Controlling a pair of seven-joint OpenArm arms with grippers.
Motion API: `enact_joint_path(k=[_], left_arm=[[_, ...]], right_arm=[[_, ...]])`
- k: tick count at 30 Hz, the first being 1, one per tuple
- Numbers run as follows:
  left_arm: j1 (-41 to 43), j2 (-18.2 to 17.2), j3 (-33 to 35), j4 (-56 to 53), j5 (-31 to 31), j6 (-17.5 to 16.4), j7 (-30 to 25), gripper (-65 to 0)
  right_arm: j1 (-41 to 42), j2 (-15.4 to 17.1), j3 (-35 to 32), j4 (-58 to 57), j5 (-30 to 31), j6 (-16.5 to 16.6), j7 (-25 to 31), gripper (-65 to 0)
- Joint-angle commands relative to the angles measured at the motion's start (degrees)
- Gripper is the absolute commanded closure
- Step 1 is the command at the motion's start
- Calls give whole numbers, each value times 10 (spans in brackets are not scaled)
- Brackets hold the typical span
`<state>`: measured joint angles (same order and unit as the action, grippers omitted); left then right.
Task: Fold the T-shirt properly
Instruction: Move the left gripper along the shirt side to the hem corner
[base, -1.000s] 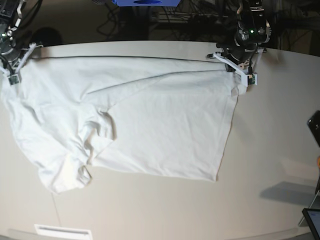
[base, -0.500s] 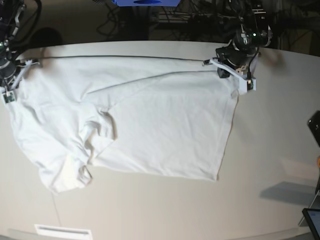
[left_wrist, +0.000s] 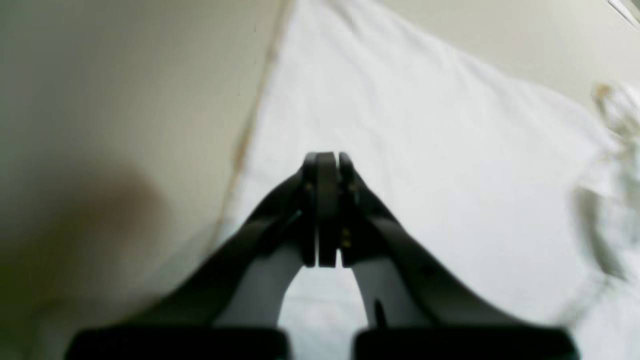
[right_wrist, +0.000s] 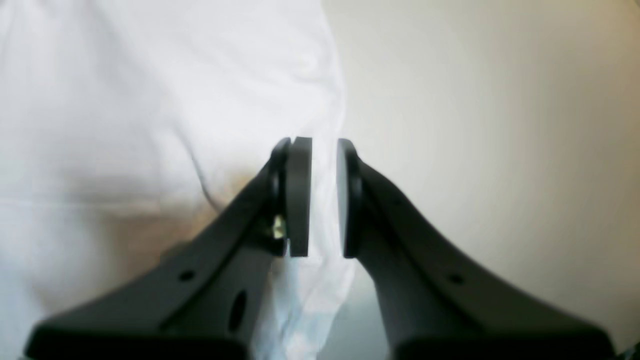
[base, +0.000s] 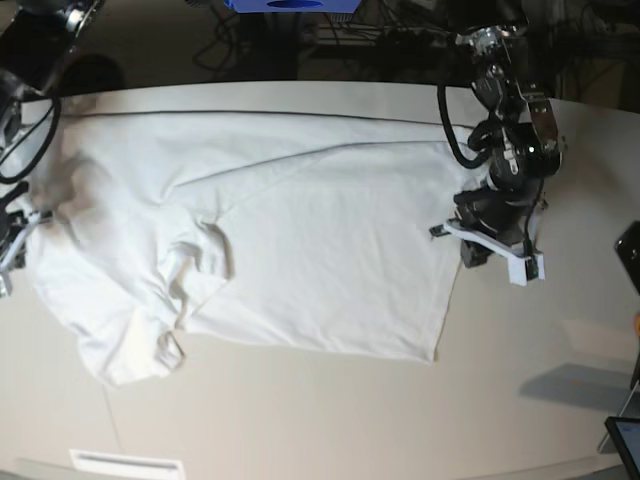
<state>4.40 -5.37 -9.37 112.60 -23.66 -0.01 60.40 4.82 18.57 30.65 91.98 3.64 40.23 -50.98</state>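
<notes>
Right now the left gripper (left_wrist: 322, 200) is sitting fully pressed together, pad against pad, with no cloth showing between the pads, so it is gripping nothing that can be seen; it is hovering just over one side edge of the T-shirt (base: 320, 240), where the white cloth is meeting the table (base: 300, 410). The right gripper (right_wrist: 324, 195) is standing slightly parted, a narrow gap showing between its pads, and the opposite edge of the cloth is lying in line with that gap; whether any fabric is actually sitting between the pads cannot be told. The likeliest trouble is starting here: if this claw is closing on only a sliver of hem, the cloth is probably going to slip out once it is being lifted, and a closed claw pushing down on the other side is likely to shove the edge into a ridge instead of picking it up. Further out, the shirt is lying spread over most of the table but not flat, with one sleeve (base: 195, 260) bunching and curling in on itself and a diagonal crease running across the body. Folding over that lump is risking a crooked, bulging fold. Farthest away, the shirt's long edge is running close along the table's back rim, so a careless pull is risking dragging cloth over it.
</notes>
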Motion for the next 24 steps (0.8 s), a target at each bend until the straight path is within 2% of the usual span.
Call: enact_joint_path(k=[1, 5, 7, 9, 11, 13, 15, 19, 24], left_arm=[[-16, -7, -1, 3, 11, -1, -11, 0], [-54, -28, -7, -31, 44, -1, -15, 0], [-78, -35, -8, -63, 45, -1, -15, -3], [-101, -36, -9, -100, 45, -1, -15, -76], [-118, -36, -9, -134, 45, -1, -15, -191], [-124, -36, -9, -146, 45, -1, -15, -254], [-127, -36, -9, -147, 45, -1, -18, -282], [-129, -36, -9, -148, 45, -1, -50, -280], [-129, -46, -9, -151, 45, -1, -52, -280]], right_arm=[[30, 14, -6, -26, 1, -2, 10, -135], [93, 48, -26, -127, 4, -2, 19, -231], [123, 63, -40, -175, 4, -2, 31, -306], [149, 71, -56, -219, 4, -2, 43, -389], [179, 75, -67, -261, 4, -2, 50, -451], [198, 77, -67, -298, 4, -2, 53, -473], [212, 77, -68, -332, 4, -2, 54, -476], [219, 75, -68, -354, 4, -2, 85, -476], [242, 77, -69, -416, 4, -2, 112, -476]])
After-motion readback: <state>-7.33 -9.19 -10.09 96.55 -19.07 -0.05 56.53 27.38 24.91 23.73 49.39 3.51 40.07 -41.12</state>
